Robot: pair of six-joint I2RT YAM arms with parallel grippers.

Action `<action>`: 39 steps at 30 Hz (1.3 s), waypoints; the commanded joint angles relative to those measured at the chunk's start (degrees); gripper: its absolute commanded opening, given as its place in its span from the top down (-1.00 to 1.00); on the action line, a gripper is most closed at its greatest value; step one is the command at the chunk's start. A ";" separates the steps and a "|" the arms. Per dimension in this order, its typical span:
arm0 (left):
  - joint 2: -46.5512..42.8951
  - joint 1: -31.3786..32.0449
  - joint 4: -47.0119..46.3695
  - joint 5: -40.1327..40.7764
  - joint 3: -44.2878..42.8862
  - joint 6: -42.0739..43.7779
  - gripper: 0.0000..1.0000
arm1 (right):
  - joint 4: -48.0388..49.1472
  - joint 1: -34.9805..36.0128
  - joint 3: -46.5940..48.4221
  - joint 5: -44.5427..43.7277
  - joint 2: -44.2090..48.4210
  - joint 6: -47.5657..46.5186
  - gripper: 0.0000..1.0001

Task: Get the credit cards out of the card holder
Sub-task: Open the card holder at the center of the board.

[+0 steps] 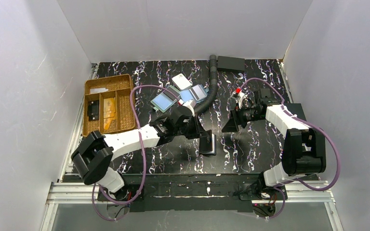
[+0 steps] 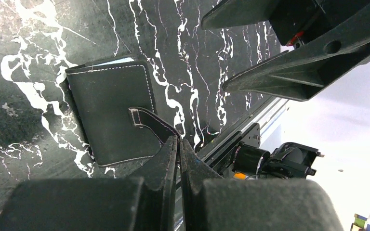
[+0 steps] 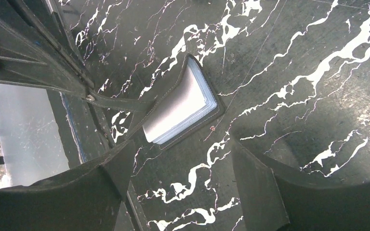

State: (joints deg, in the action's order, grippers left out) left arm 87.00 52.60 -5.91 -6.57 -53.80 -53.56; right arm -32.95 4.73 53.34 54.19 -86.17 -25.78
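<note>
The black card holder point(image 2: 108, 110) lies on the dark marbled table in the middle, and my left gripper point(image 2: 178, 140) is shut on its stitched closing strap point(image 2: 149, 120). In the top view the left gripper point(image 1: 205, 142) sits right over the card holder point(image 1: 212, 144). From the right wrist the card holder point(image 3: 207, 91) gapes open, showing a stack of pale credit cards point(image 3: 178, 108) inside. A thin pale blue card edge point(image 2: 120, 61) also peeks past its far side. My right gripper point(image 3: 179, 148) is open and empty just short of the holder, and in the top view this right gripper point(image 1: 230, 124) stands to its right.
A wicker tray point(image 1: 90, 87) with small items stands at the left. Behind the arms lie two blue-and-dark flat rectangles point(image 1: 165, 101), a white tag point(image 1: 181, 81), a ribbed black hose point(image 1: 213, 82) and a black box point(image 1: 231, 62). White walls close in three sides.
</note>
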 commanded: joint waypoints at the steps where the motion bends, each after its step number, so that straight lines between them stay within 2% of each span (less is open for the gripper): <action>1: -2.73 -0.47 -0.08 0.38 1.72 0.43 1.00 | -0.58 -0.43 0.89 2.39 1.99 -0.92 -0.63; 8: -10.93 -0.94 5.51 8.44 8.78 -0.25 1.00 | -1.63 -0.43 1.00 3.36 1.35 -1.72 -0.63; 22: -20.94 -1.31 29.18 23.32 17.93 -3.20 1.00 | -3.37 0.22 1.15 3.99 -0.42 -4.11 -0.64; 23: -21.30 -1.35 30.48 23.55 18.08 -3.41 0.95 | -3.63 0.40 1.23 3.91 -0.61 -4.37 -0.64; 27: -24.16 -1.40 35.32 23.78 17.51 -3.05 0.36 | -4.71 1.12 1.62 3.81 -1.37 -5.41 -0.64; 29: -28.16 -1.36 36.35 23.77 17.18 -1.95 0.20 | -5.17 1.68 1.72 3.90 -1.75 -5.87 -0.64; 30: -31.51 -1.38 36.18 23.01 17.08 0.05 0.07 | -5.55 2.17 1.90 3.90 -2.08 -6.39 -0.64; 31: -36.90 -1.35 32.61 19.13 17.41 3.71 -0.07 | -5.81 2.91 1.91 3.83 -2.33 -6.73 -0.64; 32: -40.17 -1.30 25.82 11.83 18.70 5.83 -0.17 | -5.82 3.68 1.96 3.75 -2.50 -6.79 -0.63; 33: -39.24 -1.19 17.18 4.62 19.72 4.77 -0.47 | -5.73 4.24 2.06 3.44 -2.75 -6.74 -0.61; 34: -34.02 0.51 13.04 1.40 17.41 4.68 -0.55 | -5.66 4.45 2.23 3.06 -3.07 -6.66 -0.60; 36: -21.05 6.52 17.96 9.24 9.22 7.18 -0.57 | -5.59 4.45 2.41 2.41 -3.05 -6.43 -0.58; 37: -17.66 7.91 21.22 12.19 5.73 7.44 -0.60 | -5.45 4.43 2.34 2.16 -3.04 -6.27 -0.58; 39: -6.19 11.19 27.86 18.91 -3.02 5.67 -0.73 | -4.51 4.41 2.35 1.09 -2.78 -4.99 -0.58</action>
State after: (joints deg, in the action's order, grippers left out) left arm 70.72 60.14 13.96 3.25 -46.59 -48.12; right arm -37.60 9.08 53.49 55.66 -88.97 -31.48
